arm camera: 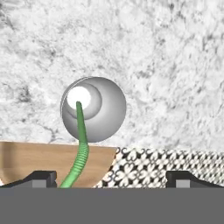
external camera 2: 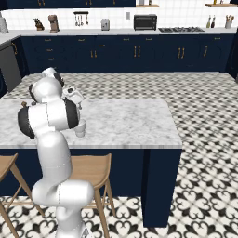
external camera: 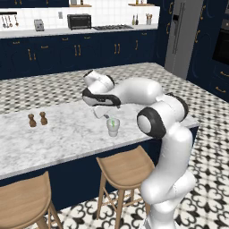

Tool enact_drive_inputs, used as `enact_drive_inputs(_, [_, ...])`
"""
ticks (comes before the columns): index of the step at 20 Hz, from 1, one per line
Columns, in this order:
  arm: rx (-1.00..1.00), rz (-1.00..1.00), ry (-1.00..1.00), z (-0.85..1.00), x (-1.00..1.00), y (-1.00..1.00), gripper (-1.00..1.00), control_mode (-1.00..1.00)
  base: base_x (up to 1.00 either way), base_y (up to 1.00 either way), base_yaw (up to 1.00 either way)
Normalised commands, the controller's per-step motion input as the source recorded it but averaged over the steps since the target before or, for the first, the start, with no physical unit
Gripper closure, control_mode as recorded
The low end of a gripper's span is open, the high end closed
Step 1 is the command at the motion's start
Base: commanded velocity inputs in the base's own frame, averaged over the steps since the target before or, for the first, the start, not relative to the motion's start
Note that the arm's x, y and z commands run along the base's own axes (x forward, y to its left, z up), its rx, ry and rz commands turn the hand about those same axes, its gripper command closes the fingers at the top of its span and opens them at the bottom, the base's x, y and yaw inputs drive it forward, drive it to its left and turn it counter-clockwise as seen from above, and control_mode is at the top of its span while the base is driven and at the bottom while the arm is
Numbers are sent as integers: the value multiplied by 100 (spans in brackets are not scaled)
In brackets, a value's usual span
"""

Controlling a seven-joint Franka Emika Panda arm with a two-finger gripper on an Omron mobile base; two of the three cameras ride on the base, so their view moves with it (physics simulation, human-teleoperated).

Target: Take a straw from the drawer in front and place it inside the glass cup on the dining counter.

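Clear glass cup (arm camera: 93, 109); veined marble dining counter (arm camera: 166, 65)

White arm bent forward, end effector (arm camera: 112, 179) pointing down, fingers (arm camera: 41, 178) spread wide, holding nothing

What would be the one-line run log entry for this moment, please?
phase: straw placed | straw: standing in glass cup | cup: on dining counter | gripper: open, above cup

Home kitchen: navy cabinets (external camera: 76, 49), toaster oven (external camera: 79, 21) on worktop, fridge (external camera: 181, 36), marble dining counter (external camera: 67, 134) with wooden stools (external camera: 125, 170).
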Motion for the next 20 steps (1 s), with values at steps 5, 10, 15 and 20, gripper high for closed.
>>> enact_drive_inputs(5, [18,9,-35,9,-63,0,-100,-100,0,0,0])
enact_drive_inputs(10, [16,4,-30,32,-96,-19,-100,-100,0,0,0])
enact_drive_inputs(15, [10,0,-7,62,-81,-48,-100,-100,0,0,0])
enact_drive_inputs(20, [4,-6,0,58,-62,-67,-100,-100,0,0,0])
